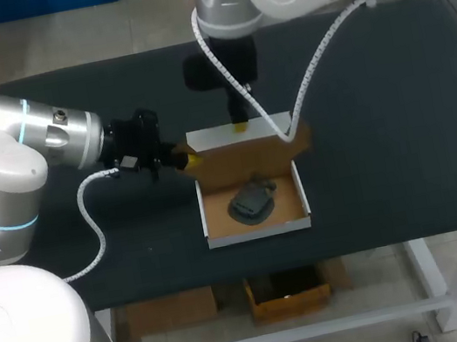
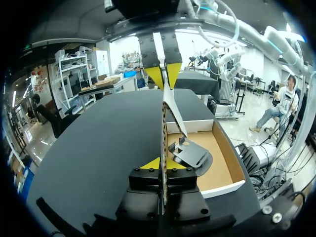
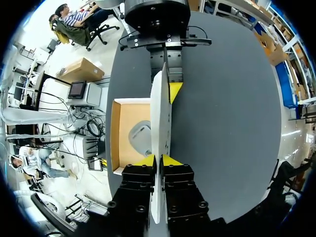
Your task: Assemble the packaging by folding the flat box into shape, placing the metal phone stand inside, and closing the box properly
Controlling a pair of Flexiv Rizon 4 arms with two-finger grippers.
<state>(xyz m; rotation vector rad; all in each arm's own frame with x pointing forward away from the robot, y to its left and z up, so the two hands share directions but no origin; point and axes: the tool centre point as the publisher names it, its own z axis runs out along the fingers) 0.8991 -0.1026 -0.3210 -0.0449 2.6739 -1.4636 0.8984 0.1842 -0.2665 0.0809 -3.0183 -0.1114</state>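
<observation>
Pinching lid [image 1: 215, 137]: left hand [image 2: 164, 163], right hand [image 3: 158, 160]

Phone stand [image 3: 139, 138] half behind box flap [image 3: 160, 106]

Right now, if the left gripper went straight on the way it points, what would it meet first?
The left gripper pinches the lid; along it, it would probably meet the box below; depth unclear.
</observation>
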